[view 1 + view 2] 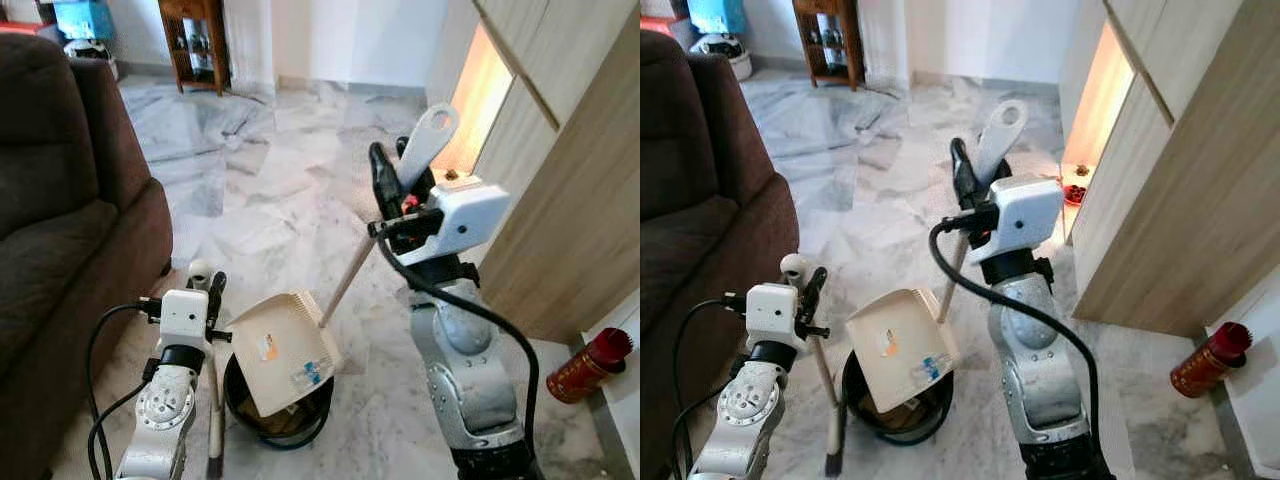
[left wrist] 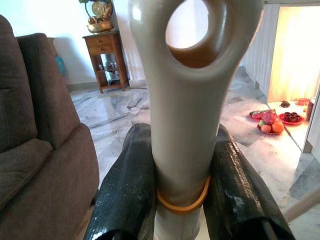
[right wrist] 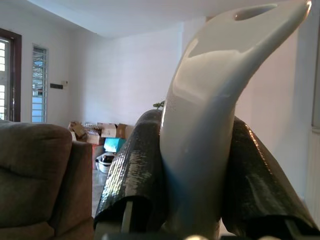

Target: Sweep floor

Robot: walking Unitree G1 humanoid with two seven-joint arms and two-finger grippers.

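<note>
Left eye view: raised right pincer (image 1: 395, 185) pinches dustpan handle (image 1: 425, 143); low left pincer (image 1: 207, 290) pinches broom handle (image 2: 187, 125).

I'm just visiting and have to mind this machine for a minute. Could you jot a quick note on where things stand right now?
Left end effector: shut on the broom handle, held upright beside the sofa; the broom's lower end reaches the floor by the bin.
Right end effector: shut on the dustpan handle; the long stick runs down to the dustpan.
The dustpan is tilted over the black bin, so it looks like sweepings are being emptied.
Left to do: finish tipping, then probably sweep further; I cannot tell how clean the marble floor is.
</note>
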